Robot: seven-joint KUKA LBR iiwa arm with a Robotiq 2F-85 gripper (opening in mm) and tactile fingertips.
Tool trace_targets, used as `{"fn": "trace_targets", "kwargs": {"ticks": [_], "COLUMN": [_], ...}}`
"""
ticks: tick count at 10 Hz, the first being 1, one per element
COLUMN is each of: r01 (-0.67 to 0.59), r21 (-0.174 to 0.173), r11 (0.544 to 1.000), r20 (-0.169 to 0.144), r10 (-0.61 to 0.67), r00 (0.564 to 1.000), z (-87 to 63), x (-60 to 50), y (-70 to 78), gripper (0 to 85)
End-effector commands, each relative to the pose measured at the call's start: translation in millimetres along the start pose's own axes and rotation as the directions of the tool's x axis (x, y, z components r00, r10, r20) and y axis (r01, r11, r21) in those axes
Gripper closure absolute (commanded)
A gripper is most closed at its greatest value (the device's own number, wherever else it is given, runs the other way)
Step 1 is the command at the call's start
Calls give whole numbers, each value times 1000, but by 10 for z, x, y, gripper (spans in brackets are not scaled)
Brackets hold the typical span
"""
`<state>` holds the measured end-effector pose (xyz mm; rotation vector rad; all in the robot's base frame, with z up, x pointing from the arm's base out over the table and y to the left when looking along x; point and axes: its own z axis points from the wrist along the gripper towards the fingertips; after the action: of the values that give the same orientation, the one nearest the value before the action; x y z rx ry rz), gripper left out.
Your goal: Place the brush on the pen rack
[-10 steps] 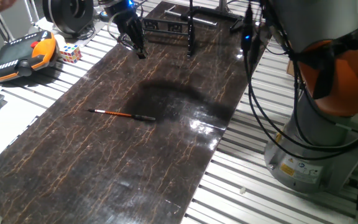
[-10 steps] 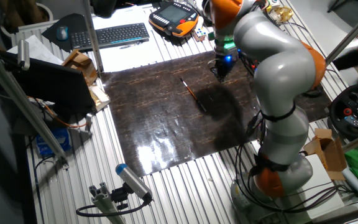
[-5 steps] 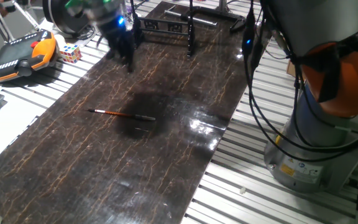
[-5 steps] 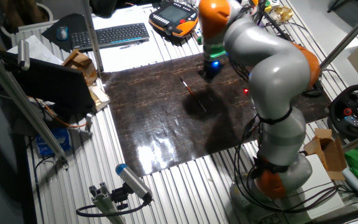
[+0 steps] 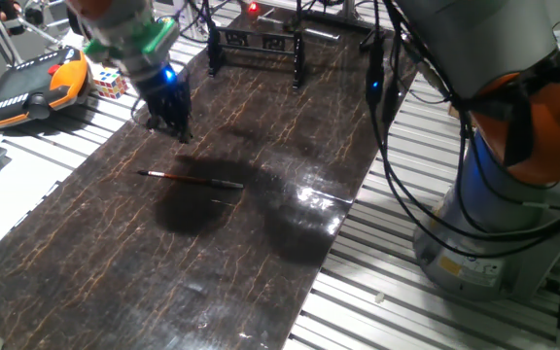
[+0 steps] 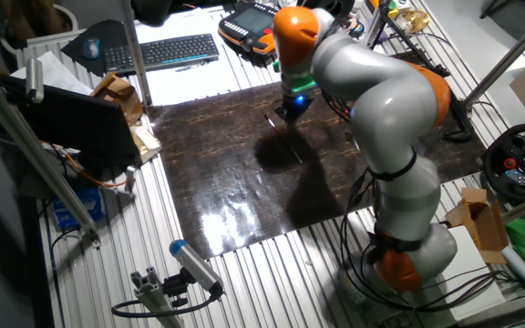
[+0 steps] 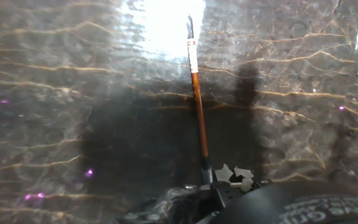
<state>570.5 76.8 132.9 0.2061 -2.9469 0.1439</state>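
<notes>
The brush (image 5: pixel 192 179) lies flat on the dark marbled mat (image 5: pixel 261 224), its orange-brown shaft running left to right. My gripper (image 5: pixel 170 131) hovers just behind and above the brush's left half, apart from it. Its dark fingers look open, with nothing between them. The other fixed view has the gripper (image 6: pixel 287 114) just past the far end of the brush (image 6: pixel 286 138). In the hand view the brush (image 7: pixel 197 99) runs from the top centre down to the hand's black housing. The pen rack (image 5: pixel 257 43) stands at the far end of the mat.
An orange and black teach pendant (image 5: pixel 35 89), a colour cube (image 5: pixel 108 83) and a black spool (image 5: pixel 110 24) sit left of the mat. Black cables (image 5: pixel 387 117) hang over the mat's right edge. The robot base (image 5: pixel 494 224) stands at the right. A keyboard (image 6: pixel 167 50) lies further off.
The gripper has swung from beside the pen rack toward the near left, ending close above the brush. The brush has not moved.
</notes>
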Motion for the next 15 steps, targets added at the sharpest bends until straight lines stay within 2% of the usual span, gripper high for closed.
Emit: {"fn": "trace_targets", "kwargs": {"ticks": [1, 3, 5, 6, 7, 8, 11, 12, 13, 15], "r01": [2, -8, 10, 25, 22, 13, -10, -23, -33, -42], "r21": [-4, -9, -31, -39, -48, -31, -23, -15, -6, -8], "r11": [1000, 1000, 999, 999, 999, 999, 1000, 1000, 999, 999], "r20": [3, 10, 9, -11, -15, -11, -70, -75, -56, -20], "r10": [-2, 8, -10, -25, -23, -13, 9, 21, 32, 42], "r00": [1000, 1000, 1000, 1000, 1000, 1000, 997, 997, 998, 999], "z": [339, 473, 553, 591, 601, 601, 601, 601, 618, 698], "x": [-89, -142, -139, -127, -115, -115, -115, -115, -127, -190], "y": [10, 32, 40, 52, 62, 62, 62, 62, 58, 47], "gripper": [840, 840, 840, 840, 840, 840, 840, 840, 777, 547]}}
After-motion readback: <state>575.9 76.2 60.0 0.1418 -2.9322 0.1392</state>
